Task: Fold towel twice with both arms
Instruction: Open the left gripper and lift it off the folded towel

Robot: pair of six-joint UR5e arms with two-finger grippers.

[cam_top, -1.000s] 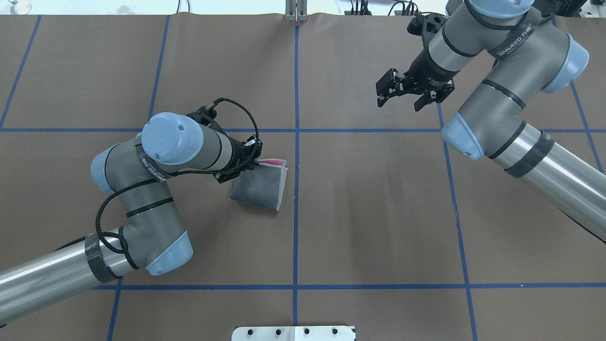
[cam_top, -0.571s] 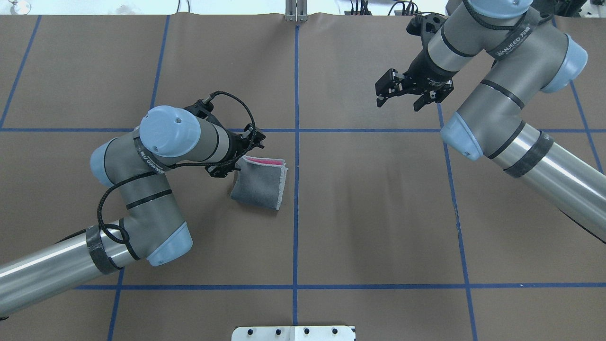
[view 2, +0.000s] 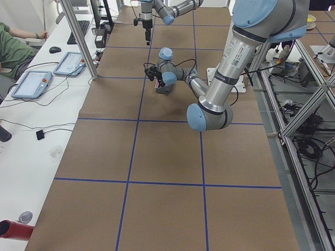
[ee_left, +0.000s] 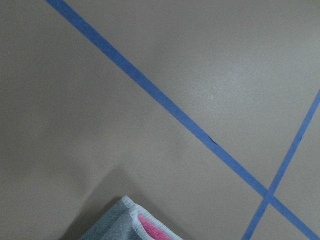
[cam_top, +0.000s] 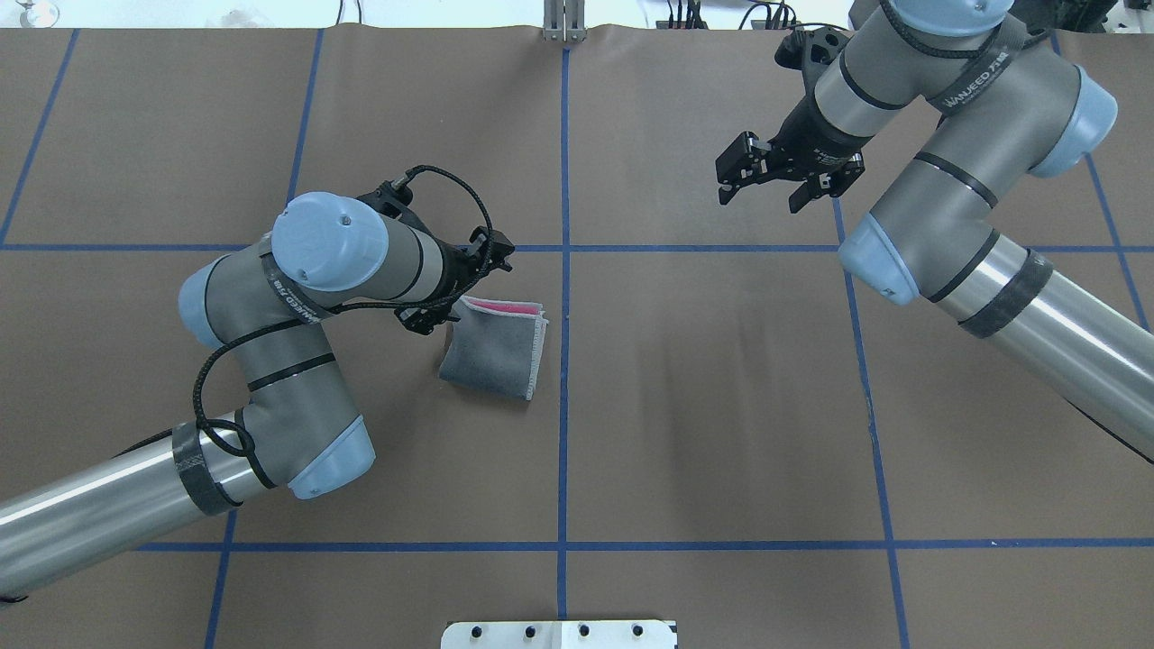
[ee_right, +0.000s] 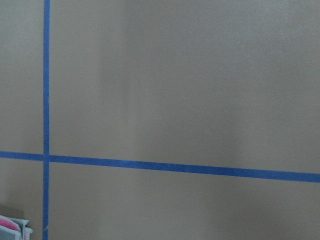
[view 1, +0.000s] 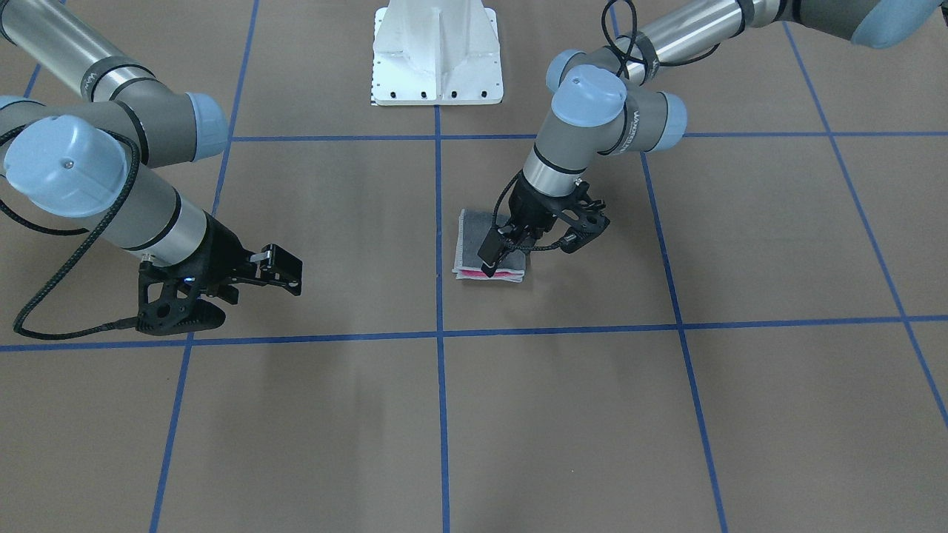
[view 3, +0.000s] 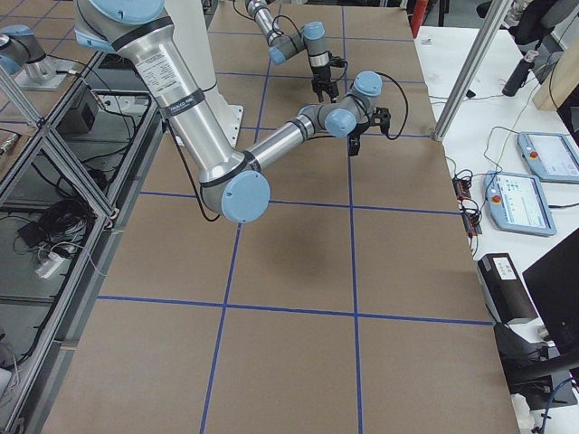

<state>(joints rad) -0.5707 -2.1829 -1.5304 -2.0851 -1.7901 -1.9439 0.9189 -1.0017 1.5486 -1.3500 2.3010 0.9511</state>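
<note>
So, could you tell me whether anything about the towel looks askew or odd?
Slightly: the folded towel sits rotated against the blue tape line, and its layers misalign, leaving a pink strip exposed along the far edge. No damage shows.

clock face: read on the overhead view, with 12 pointing away from the robot.
towel: flat on the table, just at 9 o'clock of the centre tape line and at 12 o'clock of the pedestal base.
left gripper: at the towel's 10 o'clock corner.
right gripper: well apart from the towel, at its 2 o'clock, across the centre tape line.
cross tape line: near the towel at its 12 o'clock; the right gripper lies beyond it.
</note>
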